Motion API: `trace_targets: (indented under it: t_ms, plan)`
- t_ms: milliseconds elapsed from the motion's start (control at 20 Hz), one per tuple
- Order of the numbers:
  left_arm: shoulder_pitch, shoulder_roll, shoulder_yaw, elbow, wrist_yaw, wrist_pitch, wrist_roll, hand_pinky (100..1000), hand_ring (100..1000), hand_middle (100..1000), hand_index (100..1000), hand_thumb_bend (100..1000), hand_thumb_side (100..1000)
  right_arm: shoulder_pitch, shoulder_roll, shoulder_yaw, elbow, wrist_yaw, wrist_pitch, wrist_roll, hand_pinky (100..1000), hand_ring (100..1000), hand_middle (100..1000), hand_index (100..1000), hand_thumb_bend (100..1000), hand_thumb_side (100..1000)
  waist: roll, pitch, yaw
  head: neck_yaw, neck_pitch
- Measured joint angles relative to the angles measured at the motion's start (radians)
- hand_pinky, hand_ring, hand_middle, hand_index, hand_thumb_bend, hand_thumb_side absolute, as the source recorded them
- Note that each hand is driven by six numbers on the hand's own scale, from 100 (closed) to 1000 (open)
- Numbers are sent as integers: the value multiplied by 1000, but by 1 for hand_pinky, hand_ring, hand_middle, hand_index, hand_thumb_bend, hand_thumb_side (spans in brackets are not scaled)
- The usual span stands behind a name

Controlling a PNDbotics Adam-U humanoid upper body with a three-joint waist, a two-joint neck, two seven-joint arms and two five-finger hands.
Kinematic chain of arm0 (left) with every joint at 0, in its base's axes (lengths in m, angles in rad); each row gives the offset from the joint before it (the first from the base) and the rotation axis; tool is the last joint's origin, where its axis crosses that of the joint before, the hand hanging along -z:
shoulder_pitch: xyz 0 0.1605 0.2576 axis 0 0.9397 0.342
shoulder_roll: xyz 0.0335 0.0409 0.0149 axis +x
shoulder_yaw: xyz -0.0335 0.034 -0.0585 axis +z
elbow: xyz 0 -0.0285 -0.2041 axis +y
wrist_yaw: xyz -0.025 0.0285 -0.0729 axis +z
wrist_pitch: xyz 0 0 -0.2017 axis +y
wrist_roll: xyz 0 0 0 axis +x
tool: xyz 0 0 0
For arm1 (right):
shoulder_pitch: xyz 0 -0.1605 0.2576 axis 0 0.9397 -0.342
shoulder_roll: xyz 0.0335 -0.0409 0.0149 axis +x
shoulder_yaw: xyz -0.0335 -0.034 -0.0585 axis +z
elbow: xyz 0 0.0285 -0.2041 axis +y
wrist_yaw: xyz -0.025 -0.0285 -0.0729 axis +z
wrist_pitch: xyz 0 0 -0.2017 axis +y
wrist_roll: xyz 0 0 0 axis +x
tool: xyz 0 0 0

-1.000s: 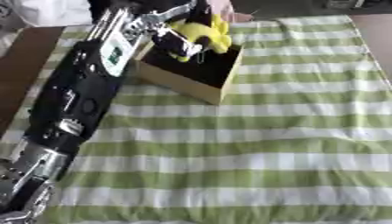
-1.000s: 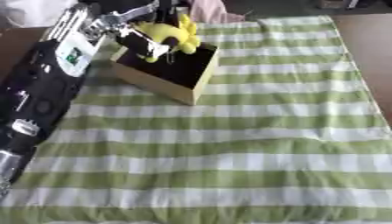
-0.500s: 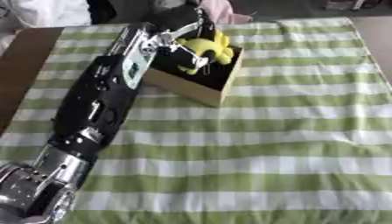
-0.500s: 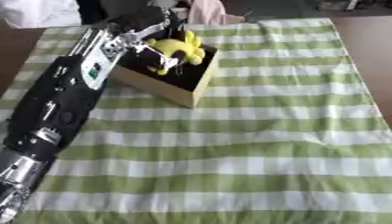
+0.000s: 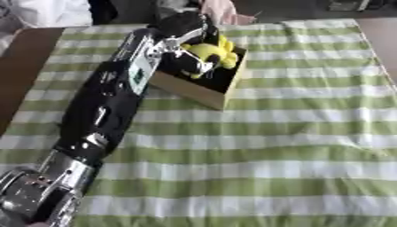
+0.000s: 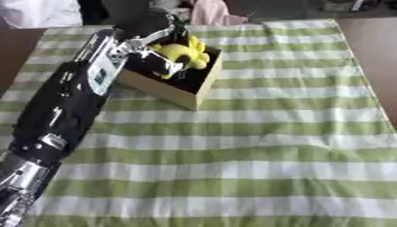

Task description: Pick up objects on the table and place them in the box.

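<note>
A tan box (image 5: 192,90) with a dark inside stands near the far edge of the checked cloth. A yellow soft toy (image 5: 212,50) lies inside it, against the far wall. My left arm stretches from the lower left up to the box. Its black left hand (image 5: 184,32) hangs over the box's left part, with fingers (image 5: 198,67) curled round the toy's near side. The hand hides the toy's left part. My right hand shows in neither view.
A green and white checked cloth (image 5: 294,146) covers the table. Bare brown table (image 5: 23,66) shows at the left edge and at the far right corner (image 6: 372,40). A pink cloth (image 6: 208,12) lies just beyond the box.
My left arm has moved down and to the right, and the hand with the yellow toy has sunk from above the box down into it.
</note>
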Motion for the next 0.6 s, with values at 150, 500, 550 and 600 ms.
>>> trace_targets:
  t_ms: [150,500,550,600]
  plan:
    - [1,-3,0,-3,-24,-13,-8,613,706,649,778,100,154,0,0,0,0,0,0,0,656,732,730,782,100,693,-1,1,-1,0,0]
    - [7,-3,6,-3,-81,-31,-19,738,802,755,879,100,157,0,0,0,0,-4,0,0,657,733,730,782,100,692,-3,1,-1,0,0]
    - [9,-3,6,-4,-86,-32,-20,739,804,755,879,100,158,0,0,0,0,-5,0,0,657,733,730,782,100,692,-4,1,-1,0,0]
    - [12,-3,7,-6,-91,-32,-21,737,804,753,878,100,162,0,0,0,0,-5,0,0,657,733,729,782,100,691,-5,1,-1,0,0]
